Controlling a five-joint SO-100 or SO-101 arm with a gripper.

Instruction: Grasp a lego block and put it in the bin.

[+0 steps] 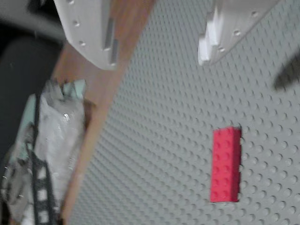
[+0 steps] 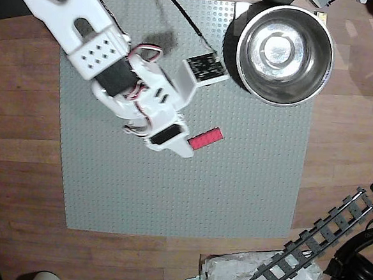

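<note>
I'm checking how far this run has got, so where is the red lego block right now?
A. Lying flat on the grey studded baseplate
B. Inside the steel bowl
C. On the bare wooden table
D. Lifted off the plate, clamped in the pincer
A: the lego block lies flat on the grey baseplate, with the open pincer clear of it and the bowl empty.

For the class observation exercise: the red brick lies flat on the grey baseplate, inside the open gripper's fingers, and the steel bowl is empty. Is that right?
Not quite. In the wrist view the lego block lies flat on the grey baseplate, but clear of the open gripper, not between its fingers. The overhead view shows the bin empty.
</note>
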